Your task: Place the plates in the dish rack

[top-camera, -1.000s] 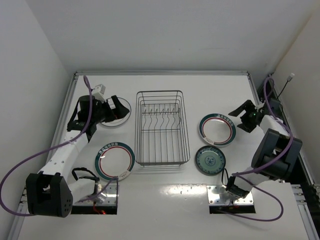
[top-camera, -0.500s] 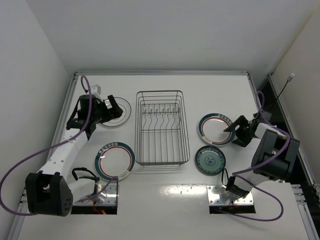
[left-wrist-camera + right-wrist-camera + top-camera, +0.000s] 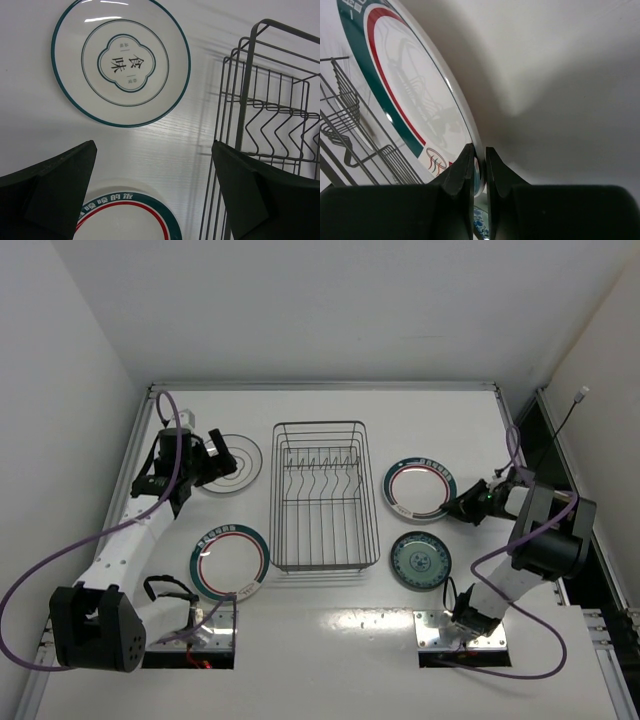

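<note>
- The right gripper point(image 3: 460, 506) is pressed together on the right-hand rim of one green-rimmed plate point(image 3: 418, 487). In the right wrist view the two fingers point(image 3: 460, 175) sit nearly touching, with just the thin edge of that plate point(image 3: 405, 85) pinched between them.
- That plate is just to the right of the dish rack point(image 3: 320, 424), close to its side wall but outside it. I honestly can't tell whether the pinched edge is off the table point(image 3: 330, 640) or not.
- Right below it, nearer the arm bases, is the small teal patterned plate point(image 3: 420, 560). It's lying flat, a little apart from the pinched one.
- On the other side, the left gripper point(image 3: 216, 458) is spread wide with nothing in it. The left wrist camera shows both fingers point(image 3: 55, 190) far apart at the bottom corners, with bare table between them.
- It hangs over the left edge of the white plate with black rings point(image 3: 240, 462). That plate point(image 3: 120, 62) lies flat, has characters printed in the middle, and sits just left of the rack's far end.
- The second green-rimmed plate point(image 3: 230, 562) lies flat on the table near the rack's near-left corner. Only its top arc point(image 3: 127, 220) pokes into the left wrist view between the fingers.
- The rack itself point(image 3: 260, 125) sits mid-table between the two arms, long side running away from the bases, with its row of upright prongs point(image 3: 320, 465) across the far half.
- All four plates are outside the rack, two on each side.
</note>
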`<state>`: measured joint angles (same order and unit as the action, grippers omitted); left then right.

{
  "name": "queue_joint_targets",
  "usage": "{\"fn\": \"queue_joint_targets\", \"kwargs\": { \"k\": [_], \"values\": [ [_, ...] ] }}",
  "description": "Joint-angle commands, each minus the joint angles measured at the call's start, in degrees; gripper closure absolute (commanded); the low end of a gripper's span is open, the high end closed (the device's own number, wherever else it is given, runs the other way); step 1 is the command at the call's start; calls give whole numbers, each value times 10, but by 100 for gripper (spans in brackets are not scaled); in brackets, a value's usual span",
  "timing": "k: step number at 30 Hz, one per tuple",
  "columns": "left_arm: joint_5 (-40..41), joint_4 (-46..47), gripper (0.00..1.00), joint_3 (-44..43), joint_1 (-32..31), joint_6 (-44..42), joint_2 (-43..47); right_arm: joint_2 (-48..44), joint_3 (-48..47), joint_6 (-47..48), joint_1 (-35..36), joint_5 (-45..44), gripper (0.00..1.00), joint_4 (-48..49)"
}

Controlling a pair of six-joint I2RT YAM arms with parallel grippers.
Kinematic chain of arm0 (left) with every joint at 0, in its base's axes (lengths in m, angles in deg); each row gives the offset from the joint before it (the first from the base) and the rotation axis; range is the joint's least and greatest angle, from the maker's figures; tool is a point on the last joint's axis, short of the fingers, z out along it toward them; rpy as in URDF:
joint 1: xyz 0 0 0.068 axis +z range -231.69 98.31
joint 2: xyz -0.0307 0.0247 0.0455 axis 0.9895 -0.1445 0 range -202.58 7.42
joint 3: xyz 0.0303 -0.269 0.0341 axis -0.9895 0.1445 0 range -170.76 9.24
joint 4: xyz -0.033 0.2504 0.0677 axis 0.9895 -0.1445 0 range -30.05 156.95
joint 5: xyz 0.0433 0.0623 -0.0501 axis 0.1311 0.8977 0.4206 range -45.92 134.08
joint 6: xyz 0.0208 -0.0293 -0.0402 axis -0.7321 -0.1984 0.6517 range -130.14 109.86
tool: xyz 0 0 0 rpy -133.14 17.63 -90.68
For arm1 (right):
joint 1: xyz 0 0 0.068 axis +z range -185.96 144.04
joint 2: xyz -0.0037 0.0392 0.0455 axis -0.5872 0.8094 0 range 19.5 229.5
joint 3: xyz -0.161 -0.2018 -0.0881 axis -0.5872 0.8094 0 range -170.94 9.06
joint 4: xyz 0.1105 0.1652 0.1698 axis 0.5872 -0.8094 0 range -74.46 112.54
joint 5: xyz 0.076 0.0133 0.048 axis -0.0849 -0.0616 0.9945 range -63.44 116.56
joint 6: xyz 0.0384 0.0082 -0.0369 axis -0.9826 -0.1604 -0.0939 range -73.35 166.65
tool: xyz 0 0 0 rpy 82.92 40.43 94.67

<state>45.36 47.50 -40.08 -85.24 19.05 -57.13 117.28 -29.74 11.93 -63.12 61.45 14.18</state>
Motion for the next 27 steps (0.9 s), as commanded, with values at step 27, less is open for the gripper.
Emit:
{"fn": "queue_joint_targets", "kwargs": {
  "k": [27],
  "values": [
    [-18,-10,0,-22,6,17,-25,-205,-327,-5,400,-539,100,-197]
  ]
}}
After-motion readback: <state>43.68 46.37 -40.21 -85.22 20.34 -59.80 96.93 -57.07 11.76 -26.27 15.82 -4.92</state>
